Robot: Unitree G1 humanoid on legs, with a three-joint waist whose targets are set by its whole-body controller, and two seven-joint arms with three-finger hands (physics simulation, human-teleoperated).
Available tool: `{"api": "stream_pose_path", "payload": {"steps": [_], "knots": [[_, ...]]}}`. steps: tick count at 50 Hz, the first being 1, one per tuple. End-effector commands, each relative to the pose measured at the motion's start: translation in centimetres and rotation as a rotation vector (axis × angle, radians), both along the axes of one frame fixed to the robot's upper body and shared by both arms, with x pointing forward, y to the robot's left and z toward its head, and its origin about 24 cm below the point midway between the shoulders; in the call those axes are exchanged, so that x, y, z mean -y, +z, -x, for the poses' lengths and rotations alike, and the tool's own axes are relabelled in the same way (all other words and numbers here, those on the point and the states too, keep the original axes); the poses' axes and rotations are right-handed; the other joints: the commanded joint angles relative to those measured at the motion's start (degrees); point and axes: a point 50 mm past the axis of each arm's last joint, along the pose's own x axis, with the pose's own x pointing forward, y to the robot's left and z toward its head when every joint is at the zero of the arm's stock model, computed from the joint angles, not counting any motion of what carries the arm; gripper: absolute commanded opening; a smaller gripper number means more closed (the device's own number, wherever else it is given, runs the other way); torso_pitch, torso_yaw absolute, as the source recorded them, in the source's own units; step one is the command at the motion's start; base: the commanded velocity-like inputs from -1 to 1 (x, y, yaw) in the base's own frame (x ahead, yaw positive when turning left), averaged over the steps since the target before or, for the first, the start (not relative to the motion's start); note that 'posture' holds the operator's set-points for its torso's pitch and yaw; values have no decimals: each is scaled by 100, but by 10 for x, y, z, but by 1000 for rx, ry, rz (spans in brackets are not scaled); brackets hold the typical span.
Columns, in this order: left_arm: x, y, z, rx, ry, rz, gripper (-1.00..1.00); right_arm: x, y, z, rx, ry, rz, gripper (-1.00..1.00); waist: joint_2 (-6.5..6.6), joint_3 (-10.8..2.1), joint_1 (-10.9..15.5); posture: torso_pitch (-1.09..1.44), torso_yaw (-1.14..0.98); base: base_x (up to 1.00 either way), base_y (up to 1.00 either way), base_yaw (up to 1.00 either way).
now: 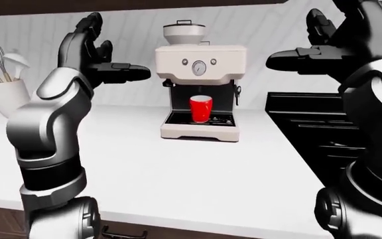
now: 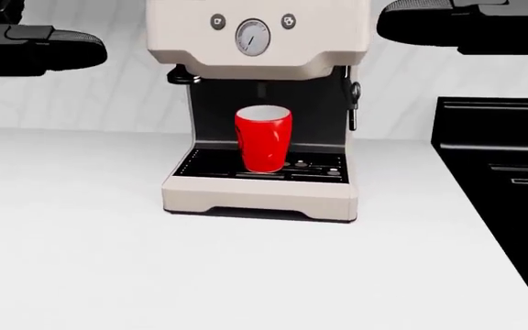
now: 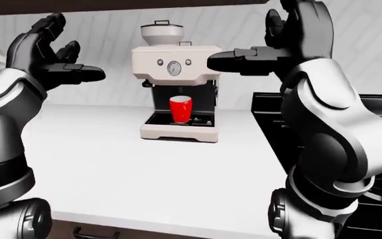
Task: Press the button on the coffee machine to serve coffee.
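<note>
Left hand (image 1: pixel 94 55): glossy black, three fingers spread wide, empty, raised left of the machine. Right hand (image 3: pixel 281 42): same, splayed, empty, right of it. Cream matte coffee machine (image 1: pixel 200 89) on smooth white counter (image 1: pixel 178 169): round dial, two small buttons (image 2: pixel 217 21), markings unreadable. Red plastic cup (image 2: pixel 263 137) on its black drip tray. Black stove (image 1: pixel 323 129) at right.

Simulated home kitchen. A cream coffee machine (image 1: pixel 200 92) is standing on a white counter (image 1: pixel 178 174) against a pale panelled wall (image 1: pixel 271 30), with a red cup (image 2: pixel 263 138) sitting on its drip tray. A utensil holder (image 1: pixel 6 94) with a whisk is occupying the left, a black stove (image 1: pixel 323 129) the right.
</note>
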Motion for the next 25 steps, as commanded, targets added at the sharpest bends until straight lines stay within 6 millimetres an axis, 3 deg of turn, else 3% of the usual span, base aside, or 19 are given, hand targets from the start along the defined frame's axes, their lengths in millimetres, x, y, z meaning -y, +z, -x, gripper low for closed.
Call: {"api": "stream_pose_path", "payload": {"steps": [1,10,25], "knots": [[3,19,-2,74,-12,-14,100,1,11,3,54,-4,-6,100,0,-3,-1,-62,0,0,0,0],[15,40,-15,57,-43,-24,100,4,14,3,63,-10,-13,100,-39,1,3,-62,0,0,0,0],[36,40,-29,-13,-117,-37,100,8,18,7,75,-17,-19,100,-92,1,0,-62,0,0,0,0]]}}
